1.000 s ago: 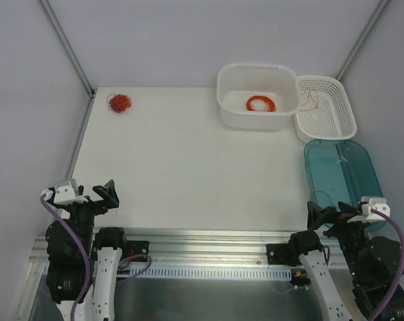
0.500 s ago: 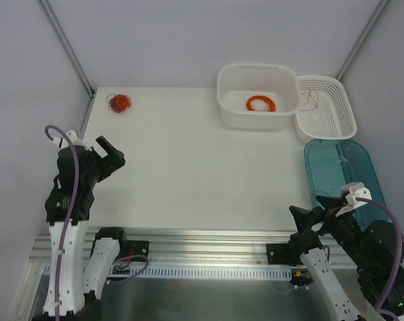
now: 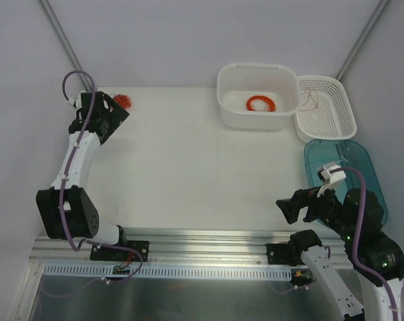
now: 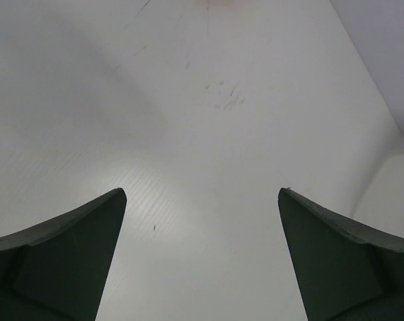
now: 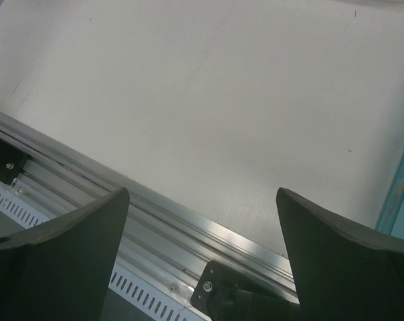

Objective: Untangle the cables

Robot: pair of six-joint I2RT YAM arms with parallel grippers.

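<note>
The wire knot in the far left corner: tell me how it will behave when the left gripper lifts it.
The wire knot looks like thin strands in a loose scribble, so it is probably very light and floppy, sagging rather than holding shape. Such thin strands may slip from the open left gripper. Being tangled, it would likely lift as one clump.

The fixed overhead camera sits above and behind my bases. It looks down and forward across the whole flat white table (image 3: 188,160), from far enough to take in both my arms. My left wrist camera hangs close over the table's far left part, tilted obliquely at the board, and the left gripper (image 4: 200,194) frames it with dark fingers (image 4: 61,261) in the bottom corners. My right wrist camera looks down from close by at the table's near edge, past the right gripper (image 5: 200,194). It shares the grooved silver aluminium rail (image 5: 188,224) and the translucent teal plastic tub (image 5: 401,187) with the overhead view.
</note>
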